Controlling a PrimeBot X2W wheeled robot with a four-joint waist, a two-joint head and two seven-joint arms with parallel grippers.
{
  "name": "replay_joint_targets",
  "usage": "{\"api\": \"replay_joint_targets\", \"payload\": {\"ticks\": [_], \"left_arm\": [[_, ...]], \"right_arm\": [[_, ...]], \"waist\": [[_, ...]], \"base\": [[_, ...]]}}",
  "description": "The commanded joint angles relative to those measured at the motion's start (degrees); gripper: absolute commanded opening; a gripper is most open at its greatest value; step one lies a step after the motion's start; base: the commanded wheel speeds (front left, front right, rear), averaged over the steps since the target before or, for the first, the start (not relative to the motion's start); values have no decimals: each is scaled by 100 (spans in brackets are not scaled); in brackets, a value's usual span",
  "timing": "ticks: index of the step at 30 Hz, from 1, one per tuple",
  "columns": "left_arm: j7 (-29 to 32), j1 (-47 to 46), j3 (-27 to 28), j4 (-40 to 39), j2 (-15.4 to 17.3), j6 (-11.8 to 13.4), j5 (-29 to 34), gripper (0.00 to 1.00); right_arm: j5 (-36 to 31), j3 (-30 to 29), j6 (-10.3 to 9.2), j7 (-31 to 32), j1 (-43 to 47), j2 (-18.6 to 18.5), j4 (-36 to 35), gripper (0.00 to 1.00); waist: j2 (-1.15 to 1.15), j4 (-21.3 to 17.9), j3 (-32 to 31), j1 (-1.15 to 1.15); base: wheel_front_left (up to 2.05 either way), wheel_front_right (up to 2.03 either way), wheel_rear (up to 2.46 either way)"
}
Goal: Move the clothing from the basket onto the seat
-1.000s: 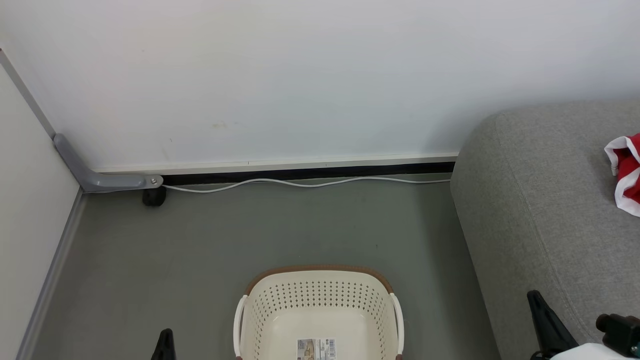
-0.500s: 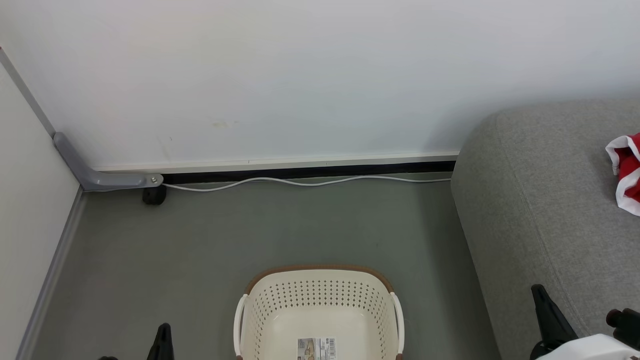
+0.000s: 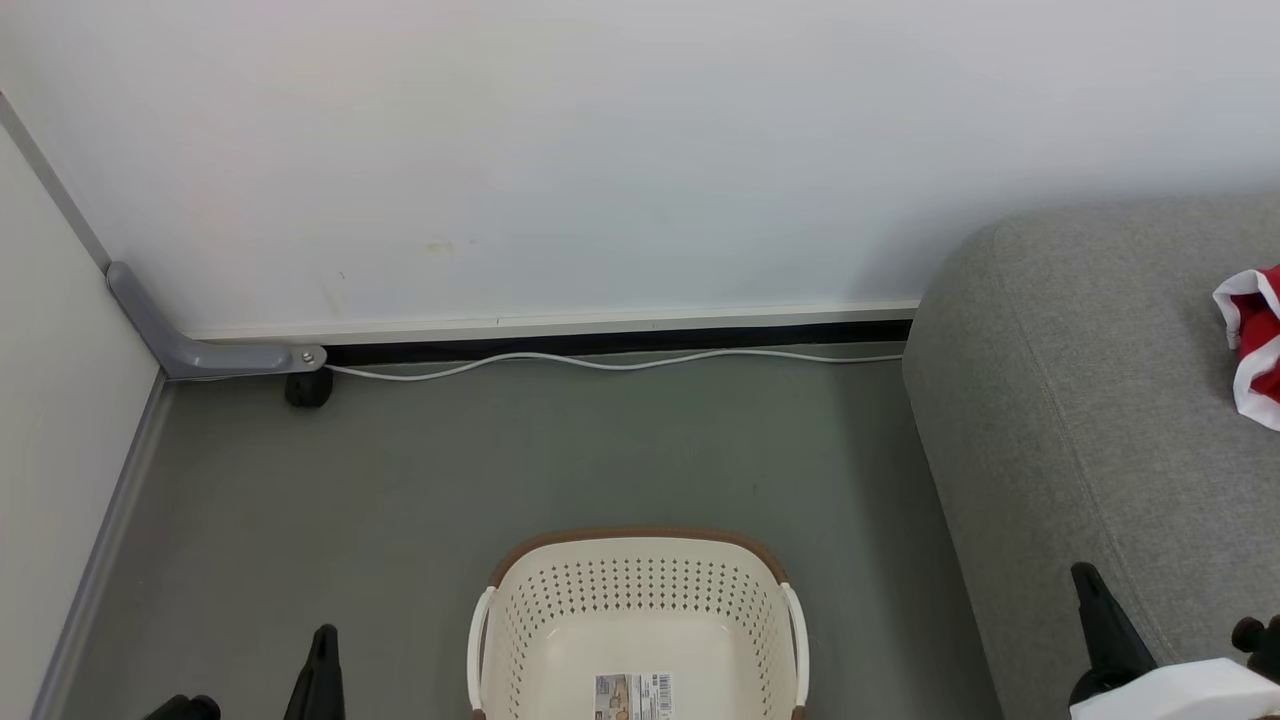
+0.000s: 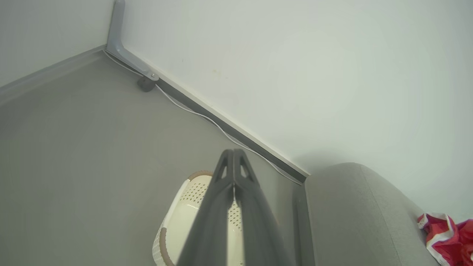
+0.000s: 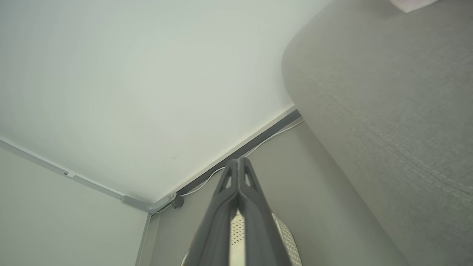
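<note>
The cream perforated basket (image 3: 640,610) stands on the floor at the bottom middle, holding nothing but a barcode sticker (image 3: 632,697). Red clothing with white trim (image 3: 1255,340) lies on the grey sofa seat (image 3: 1090,420) at the right edge; the left wrist view shows this clothing (image 4: 447,240) too. My left gripper (image 3: 322,650) is at the lower left, left of the basket, and its fingers (image 4: 233,155) are shut together with nothing between them. My right gripper (image 3: 1090,590) rises at the lower right beside the sofa's front edge, fingers (image 5: 238,162) shut on nothing.
A white cable (image 3: 610,365) runs along the black skirting at the wall's foot. A grey bracket (image 3: 200,355) with a small black caster (image 3: 307,390) sits in the left corner. Grey-green floor (image 3: 500,470) lies between wall, basket and sofa.
The left gripper has risen a little into view at the lower left. The right gripper has drifted slightly right and its pale wrist shows more. Basket and clothing stay put.
</note>
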Motion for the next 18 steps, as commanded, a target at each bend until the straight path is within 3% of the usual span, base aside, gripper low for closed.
{"api": "replay_joint_targets", "payload": {"ticks": [1, 18], "left_arm": [[45, -318, 132, -121, 41, -71, -197, 0], [315, -545, 262, -82, 47, -245, -1229, 0]], "right_arm": [[183, -60, 3, 81, -278, -52, -187, 0], [1027, -301, 4, 350, -362, 110, -254, 0]], "waist": [[0, 1, 2, -1], [0, 7, 23, -1]], "base": [[0, 0, 0], [0, 0, 0]]}}
